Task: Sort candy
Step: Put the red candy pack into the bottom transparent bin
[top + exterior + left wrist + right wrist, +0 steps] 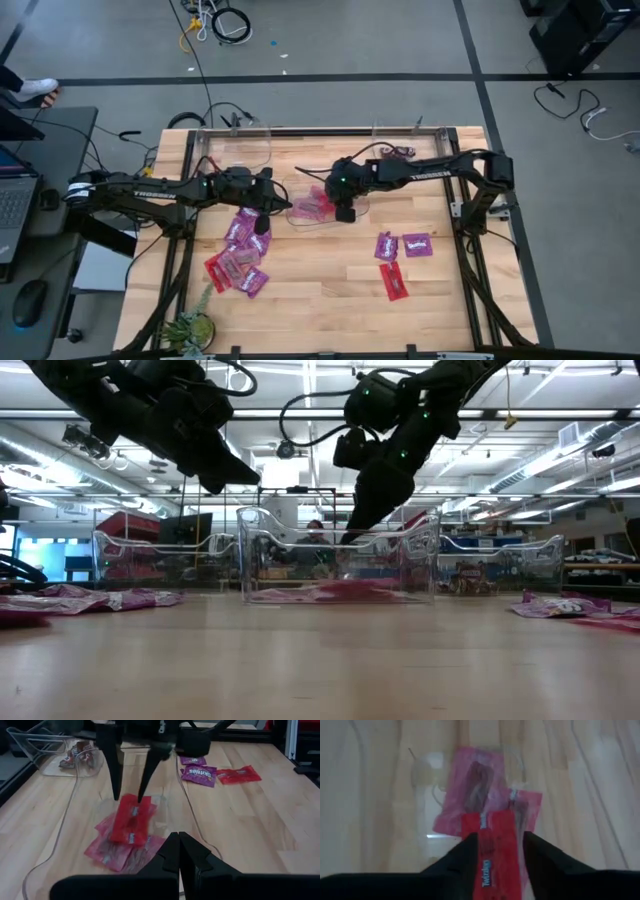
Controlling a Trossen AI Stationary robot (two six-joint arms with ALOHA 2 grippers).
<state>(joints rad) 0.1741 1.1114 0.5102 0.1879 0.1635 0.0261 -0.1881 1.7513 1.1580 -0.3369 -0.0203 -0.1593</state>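
We see the right gripper (131, 797), fingers parted, over the bin (300, 222) with a red packet (131, 820) between them. The packet may cling to a finger or tip past the bin's wall. Left gripper (178, 851) shut, empty

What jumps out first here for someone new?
The right gripper hangs over the clear bin at mid-table, jaws apart, a red candy packet at its tips above the red packets already inside. Next, the mixed purple-and-red pile near the left gripper, whose jaws are shut. A few more packets lie loose on the right.
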